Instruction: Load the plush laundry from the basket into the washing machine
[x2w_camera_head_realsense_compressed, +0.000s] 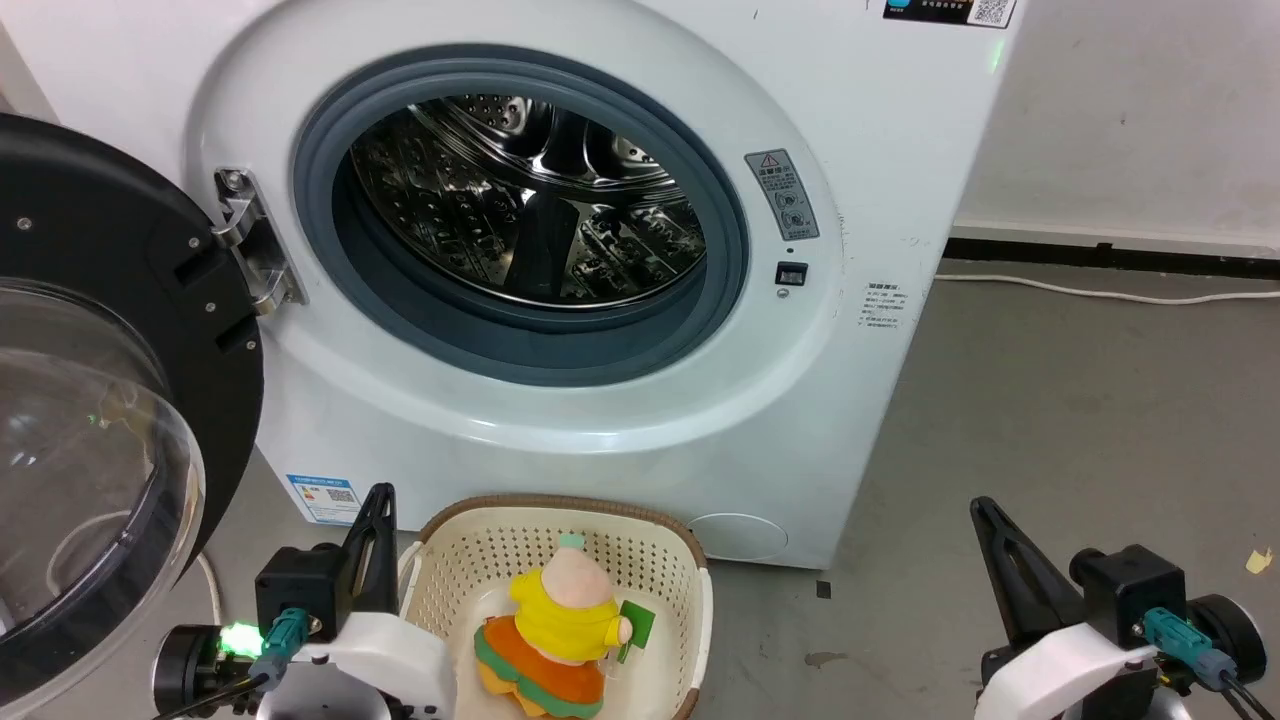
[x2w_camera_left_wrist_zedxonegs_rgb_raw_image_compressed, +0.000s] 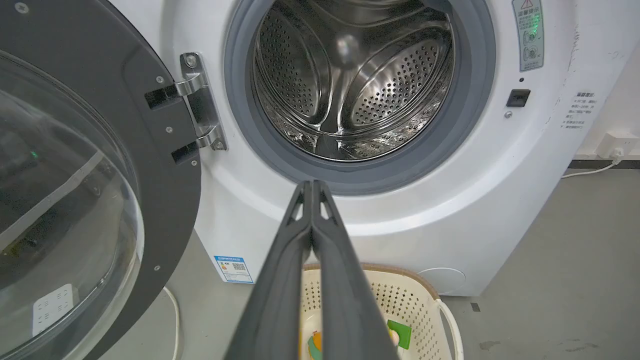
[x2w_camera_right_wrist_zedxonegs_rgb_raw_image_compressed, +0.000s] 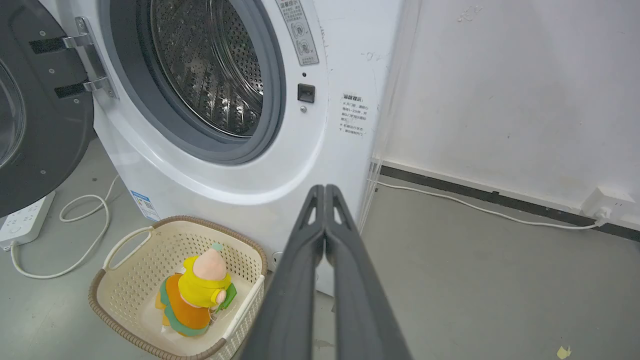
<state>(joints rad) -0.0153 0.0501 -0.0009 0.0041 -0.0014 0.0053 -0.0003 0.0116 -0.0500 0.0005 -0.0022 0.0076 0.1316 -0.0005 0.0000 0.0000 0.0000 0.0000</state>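
Task is standing at its start: the plush laundry (x2w_camera_head_realsense_compressed: 555, 630) is sitting upright in the basket (x2w_camera_head_realsense_compressed: 640, 565), on the floor just in front of the washing machine (x2w_camera_head_realsense_compressed: 600, 420). The door (x2w_camera_head_realsense_compressed: 100, 400) is hanging open at the left, and the drum (x2w_camera_head_realsense_compressed: 530, 200) is showing bare steel. Left hand (x2w_camera_head_realsense_compressed: 378, 500), just left of the basket, and right hand (x2w_camera_head_realsense_compressed: 990, 520), well off right, are both holding fingers pressed together on nothing; picking and loading are remaining.
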